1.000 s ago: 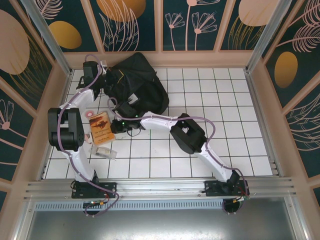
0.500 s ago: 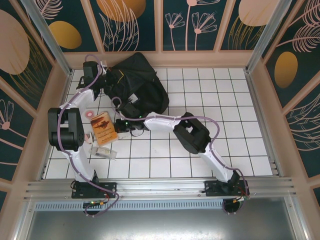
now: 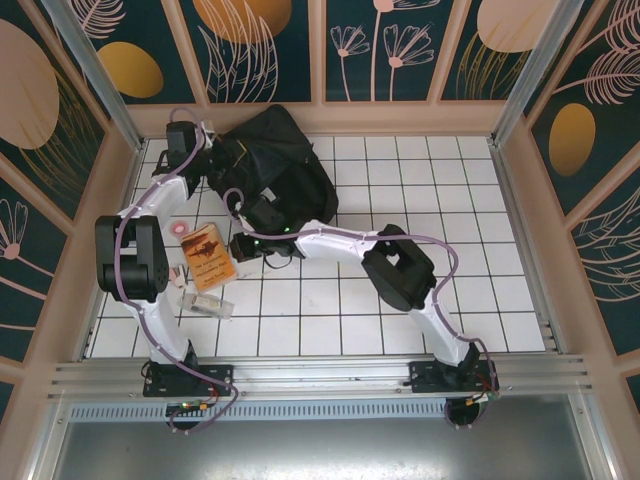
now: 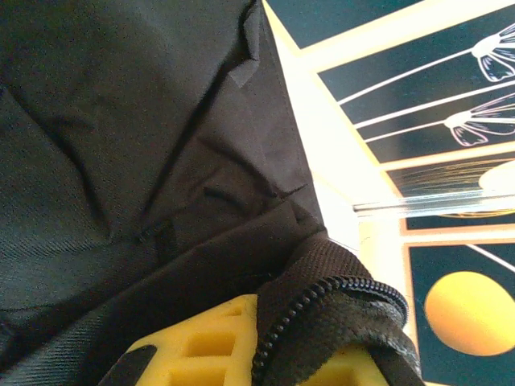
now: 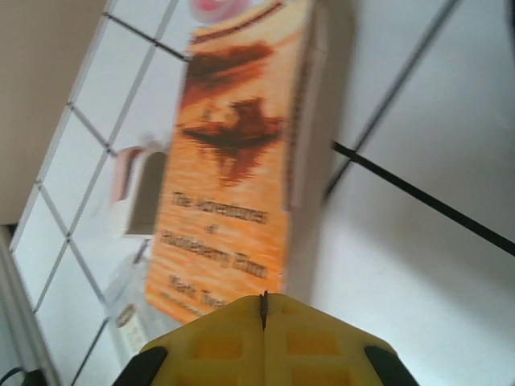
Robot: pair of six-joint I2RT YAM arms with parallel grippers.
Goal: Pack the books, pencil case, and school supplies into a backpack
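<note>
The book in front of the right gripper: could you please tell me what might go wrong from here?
1. The right gripper is closed at the near edge of the book, which lies flat; it may just shove the thin book towards the pink box instead of lifting it.
2. The left gripper pinches only the zipper edge of the backpack; the fabric could slip free.

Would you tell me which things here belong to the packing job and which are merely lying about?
For the job: backpack, book, pink tape roll, small pink box, small clear item.
Just surroundings: tiled table, patterned wall panels.
</note>
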